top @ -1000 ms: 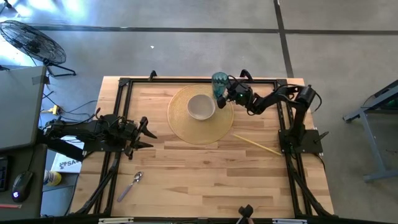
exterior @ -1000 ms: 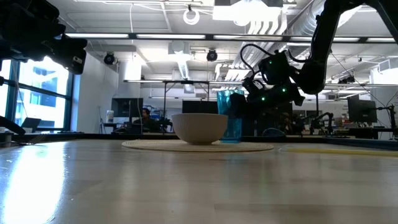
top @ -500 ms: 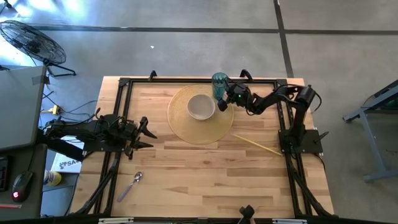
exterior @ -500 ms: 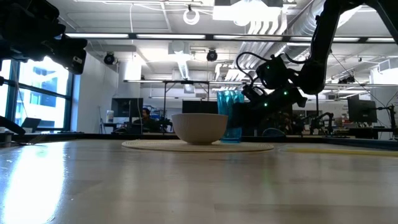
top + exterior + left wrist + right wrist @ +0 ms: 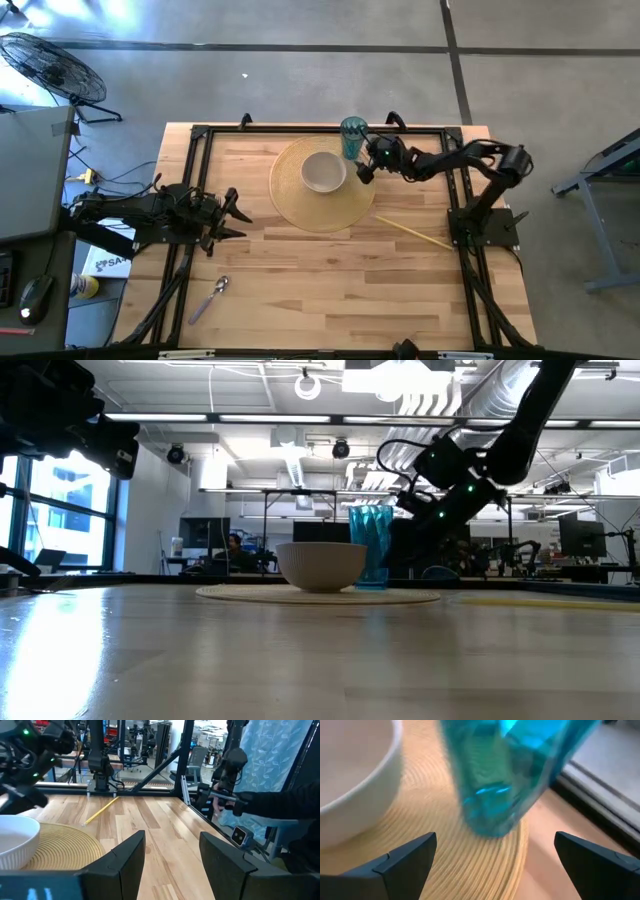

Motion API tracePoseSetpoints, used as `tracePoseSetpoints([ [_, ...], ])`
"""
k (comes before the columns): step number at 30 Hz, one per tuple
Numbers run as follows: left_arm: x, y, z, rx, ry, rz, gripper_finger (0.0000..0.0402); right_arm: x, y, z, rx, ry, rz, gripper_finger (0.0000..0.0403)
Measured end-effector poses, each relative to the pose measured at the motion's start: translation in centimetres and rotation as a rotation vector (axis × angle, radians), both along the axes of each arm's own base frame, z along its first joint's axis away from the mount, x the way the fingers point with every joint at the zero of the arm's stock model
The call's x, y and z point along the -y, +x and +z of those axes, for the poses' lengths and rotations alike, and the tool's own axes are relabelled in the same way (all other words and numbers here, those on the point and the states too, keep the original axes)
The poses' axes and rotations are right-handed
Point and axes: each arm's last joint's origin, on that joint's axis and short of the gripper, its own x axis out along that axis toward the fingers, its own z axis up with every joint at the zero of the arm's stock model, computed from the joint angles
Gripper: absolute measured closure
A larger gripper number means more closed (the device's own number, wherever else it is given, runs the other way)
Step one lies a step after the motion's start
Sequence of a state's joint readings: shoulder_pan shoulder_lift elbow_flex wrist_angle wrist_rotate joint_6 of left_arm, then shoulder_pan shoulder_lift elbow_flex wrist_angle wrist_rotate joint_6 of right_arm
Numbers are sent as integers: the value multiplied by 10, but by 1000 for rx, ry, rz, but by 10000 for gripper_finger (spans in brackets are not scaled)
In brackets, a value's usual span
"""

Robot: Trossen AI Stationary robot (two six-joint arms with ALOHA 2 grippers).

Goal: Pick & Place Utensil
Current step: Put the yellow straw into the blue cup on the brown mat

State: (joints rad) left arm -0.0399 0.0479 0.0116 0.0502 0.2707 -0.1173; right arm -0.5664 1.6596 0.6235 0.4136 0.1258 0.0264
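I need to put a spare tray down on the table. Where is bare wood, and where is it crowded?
Bare wood lies between the metal spoon and the yellow chopstick, below the round woven placemat. The far edge is crowded: white bowl, blue glass tumbler and the right hand, open beside them.

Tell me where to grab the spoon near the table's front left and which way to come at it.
Grip the spoon at mid-handle, coming straight down with the fingers across the handle. It lies flat on the bare wood, slanted, bowl toward the mat, with nothing beside it. The handle is narrow and straight; the bowl is wider and rounded. The left gripper, open, is the nearer one.
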Motion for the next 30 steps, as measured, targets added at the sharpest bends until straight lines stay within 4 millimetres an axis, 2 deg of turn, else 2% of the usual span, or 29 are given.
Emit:
tracePoseSetpoints([
  [8,0,0,0,0,0,0,216,-40,-14,35,-111,38,24,3],
  [13,0,0,0,0,0,1,216,-82,-27,50,-153,187,64,11],
  [19,0,0,0,0,0,1,216,-142,-39,47,-279,382,100,36],
  [22,0,0,0,0,0,2,216,-163,-44,43,-337,435,100,52],
  [26,0,0,0,0,0,5,216,-176,-50,39,-398,459,82,78],
  [30,0,0,0,0,0,5,216,-178,-55,36,-461,462,64,107],
])
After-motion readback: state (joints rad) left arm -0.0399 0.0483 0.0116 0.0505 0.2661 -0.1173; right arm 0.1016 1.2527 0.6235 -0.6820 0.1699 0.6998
